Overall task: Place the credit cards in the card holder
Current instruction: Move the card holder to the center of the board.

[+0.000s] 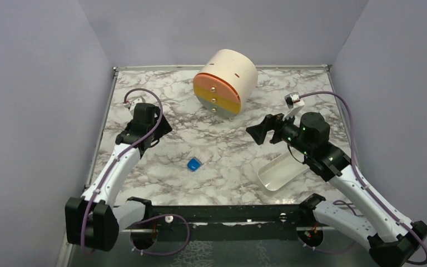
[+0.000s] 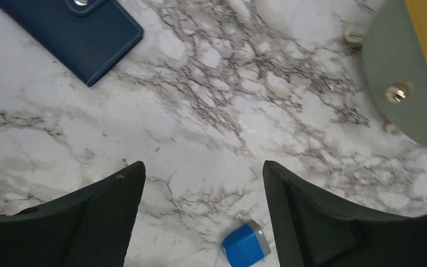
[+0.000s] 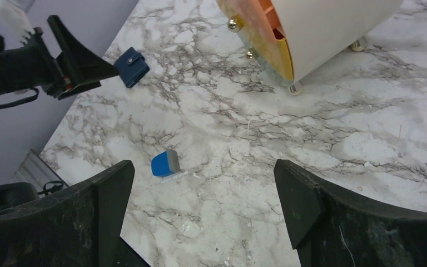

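Note:
The card holder [image 2: 83, 33] is a closed navy wallet with a snap tab, lying flat on the marble at the top left of the left wrist view. In the right wrist view the card holder [image 3: 132, 65] lies just beyond the left arm's fingertip. From above, the left arm hides it. No credit cards show in any view. My left gripper [image 2: 203, 167] hangs open over bare marble, nothing between its fingers, the wallet ahead and to its left. My right gripper [image 3: 204, 167] is open wide above the table's middle [image 1: 258, 132], holding nothing.
A small bright blue block [image 1: 194, 164] lies mid-table, close to the left gripper's right finger. A round cream drawer cabinet [image 1: 225, 82] with orange, yellow and grey fronts stands at the back. A white oblong tray [image 1: 282, 171] lies under the right arm.

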